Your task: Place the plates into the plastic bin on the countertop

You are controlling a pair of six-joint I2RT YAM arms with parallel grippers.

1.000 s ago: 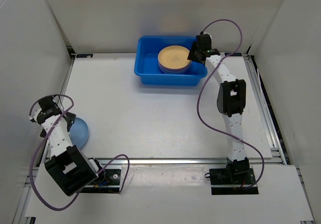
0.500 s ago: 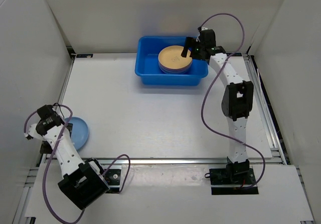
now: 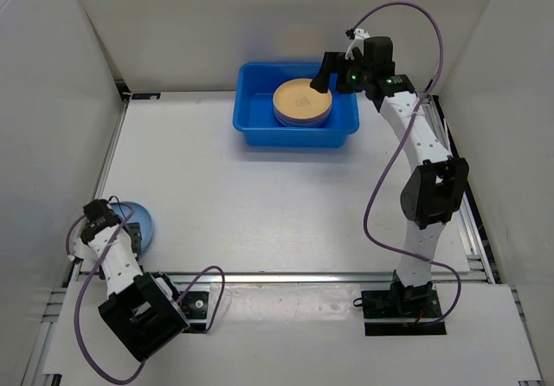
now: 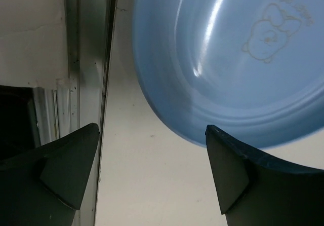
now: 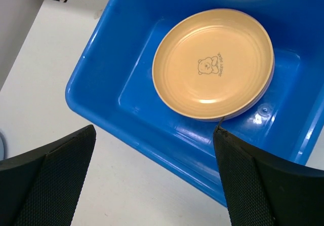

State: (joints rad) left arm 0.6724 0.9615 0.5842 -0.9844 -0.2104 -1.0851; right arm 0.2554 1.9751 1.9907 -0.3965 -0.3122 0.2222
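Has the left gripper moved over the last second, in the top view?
Yes. The left gripper has shifted toward the near edge of the countertop and closed in on the light blue plate, which has not moved.

**Bear prints on two plates, lettering too small to read**

The orange-yellow plate (image 5: 213, 64) lies in the plastic bin (image 5: 109, 69), ahead of the right gripper (image 5: 155, 128). It carries a small printed bear at its centre, with a short curve of letters beside it that cannot be made out. The light blue plate (image 4: 228, 59), just ahead of the left gripper (image 4: 152, 126), bears a faint bear outline with arched lettering above it, which is also illegible.
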